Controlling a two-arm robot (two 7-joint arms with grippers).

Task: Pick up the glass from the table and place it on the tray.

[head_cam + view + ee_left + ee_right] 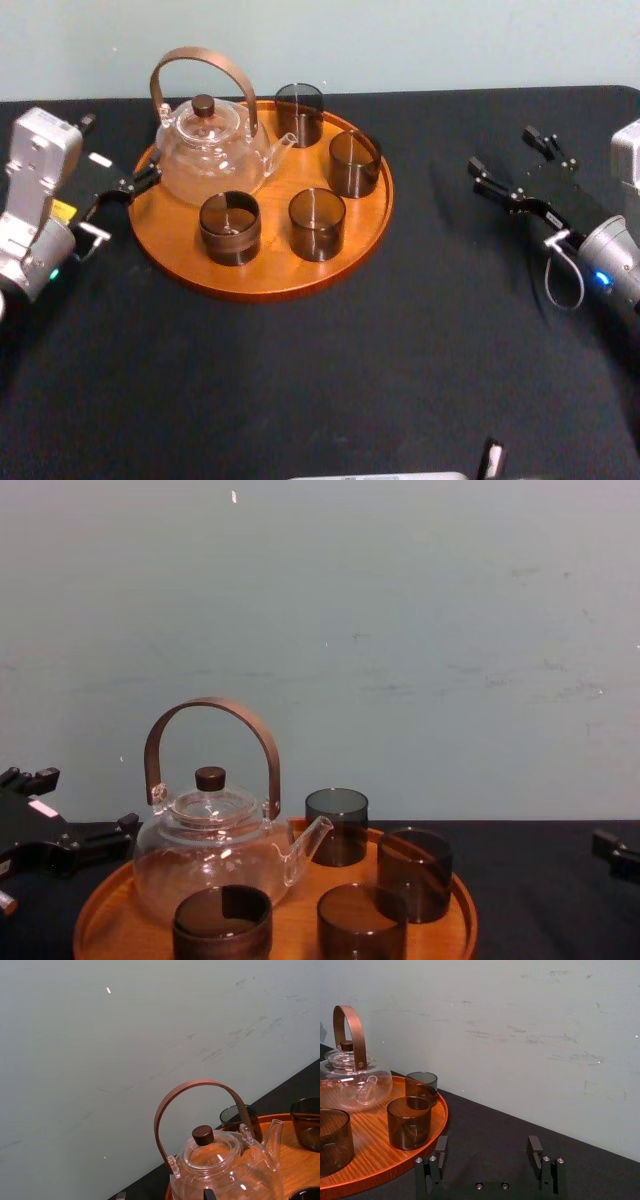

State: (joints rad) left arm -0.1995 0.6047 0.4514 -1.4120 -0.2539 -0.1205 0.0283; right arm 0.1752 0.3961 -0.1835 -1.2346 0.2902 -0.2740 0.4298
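Over table [320, 380], left gripper [118, 150], right gripper [507, 152], splayed

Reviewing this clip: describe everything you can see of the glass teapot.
The glass teapot is clear and round-bellied, and looks empty. Its glass lid has a dark brown knob; a tall arched brown handle, wooden-looking, is pinned at both shoulders. It stands upright on the rear left of the wooden tray, spout aimed toward the rearmost smoked glass; whether they touch cannot be told.
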